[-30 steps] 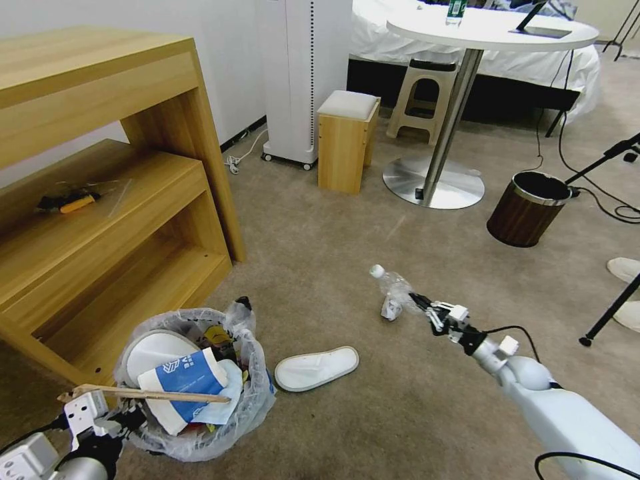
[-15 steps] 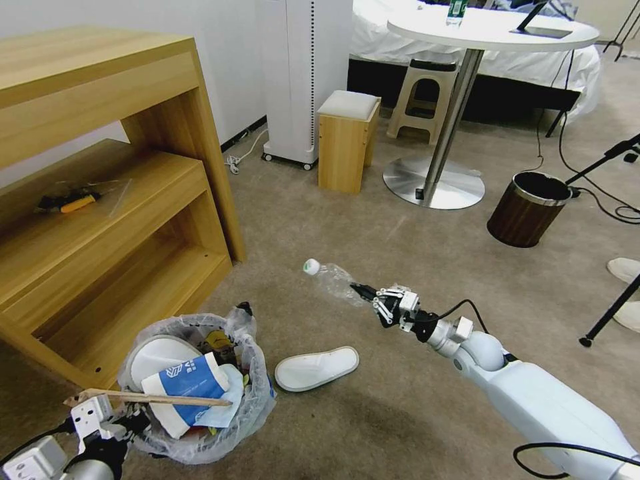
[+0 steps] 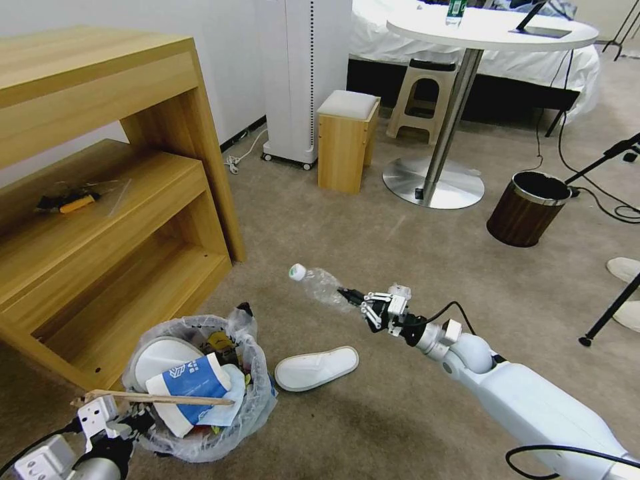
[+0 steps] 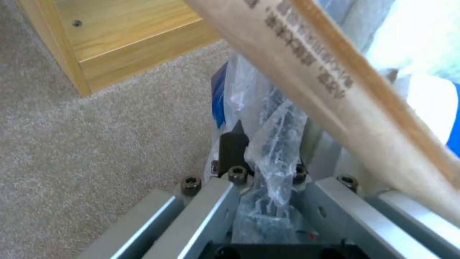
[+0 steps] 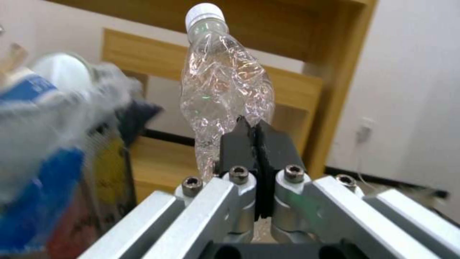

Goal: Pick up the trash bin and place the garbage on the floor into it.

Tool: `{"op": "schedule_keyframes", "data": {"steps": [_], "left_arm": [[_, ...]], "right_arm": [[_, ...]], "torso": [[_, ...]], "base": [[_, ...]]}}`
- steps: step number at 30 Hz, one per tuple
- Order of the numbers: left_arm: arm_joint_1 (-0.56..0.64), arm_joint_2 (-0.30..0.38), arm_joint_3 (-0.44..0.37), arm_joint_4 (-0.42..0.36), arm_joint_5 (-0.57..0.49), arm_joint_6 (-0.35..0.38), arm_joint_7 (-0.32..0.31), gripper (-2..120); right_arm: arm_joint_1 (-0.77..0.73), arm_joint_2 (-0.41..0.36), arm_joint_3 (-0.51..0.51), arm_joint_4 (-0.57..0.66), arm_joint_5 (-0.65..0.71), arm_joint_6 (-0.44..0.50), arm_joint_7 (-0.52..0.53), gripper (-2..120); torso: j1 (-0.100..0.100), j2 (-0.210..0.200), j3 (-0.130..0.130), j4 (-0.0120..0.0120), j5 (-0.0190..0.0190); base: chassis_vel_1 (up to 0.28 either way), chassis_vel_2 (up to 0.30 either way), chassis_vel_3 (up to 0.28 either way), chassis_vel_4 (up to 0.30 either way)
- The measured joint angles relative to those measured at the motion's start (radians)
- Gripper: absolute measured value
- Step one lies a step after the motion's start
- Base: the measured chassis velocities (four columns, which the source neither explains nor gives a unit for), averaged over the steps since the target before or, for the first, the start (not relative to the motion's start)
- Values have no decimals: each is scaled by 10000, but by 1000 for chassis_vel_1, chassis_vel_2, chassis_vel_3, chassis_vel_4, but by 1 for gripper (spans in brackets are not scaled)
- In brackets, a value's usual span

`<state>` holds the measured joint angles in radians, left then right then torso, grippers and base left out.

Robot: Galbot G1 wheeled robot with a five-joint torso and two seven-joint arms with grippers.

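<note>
The trash bin (image 3: 200,393), dark and lined with a crinkly plastic bag, is held low at the lower left of the head view, stuffed with a blue-white paper cup (image 3: 190,380), a white slipper and a wooden stick (image 3: 153,399). My left gripper (image 3: 117,427) is shut on its bagged rim (image 4: 268,158). My right gripper (image 3: 348,294) is shut on the bottom end of a crushed clear bottle (image 3: 319,283), holding it in the air to the right of the bin, white cap pointing toward the shelf; the bottle (image 5: 220,93) stands in the middle of the right wrist view. One white slipper (image 3: 315,367) lies on the beige carpet floor (image 3: 373,413).
A wooden shelf unit (image 3: 100,200) stands close on the left. Farther off are a brown wood-look bin (image 3: 527,208), a round table's pedestal (image 3: 433,181), a small wooden stool (image 3: 347,140) and a tripod leg (image 3: 610,310) at the right. Open carpet lies beyond bin and slipper.
My right gripper has lifted the clear bottle off the carpet and carried it left toward the bin. The bin and left gripper have barely shifted.
</note>
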<state>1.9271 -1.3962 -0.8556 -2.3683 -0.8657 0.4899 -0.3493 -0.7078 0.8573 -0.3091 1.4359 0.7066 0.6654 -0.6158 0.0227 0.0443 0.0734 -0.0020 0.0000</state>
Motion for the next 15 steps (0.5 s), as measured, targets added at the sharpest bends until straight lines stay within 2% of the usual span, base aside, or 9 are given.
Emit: {"op": "schedule_keyframes", "data": {"steps": [7,15], "left_arm": [[-33,-11,-1,66,18,-10,30,0],[-127,-87,-13,172,65,-20,76,0]], "right_arm": [[862,-171,-1185,619,222,-18,56,0],[1727,-11,-2466,991,392,-73,268,0]], "torso": [[0,0,-1,1,-2],[0,0,0,1,-1]], "base": [[0,0,0,0],[0,0,0,0]]}}
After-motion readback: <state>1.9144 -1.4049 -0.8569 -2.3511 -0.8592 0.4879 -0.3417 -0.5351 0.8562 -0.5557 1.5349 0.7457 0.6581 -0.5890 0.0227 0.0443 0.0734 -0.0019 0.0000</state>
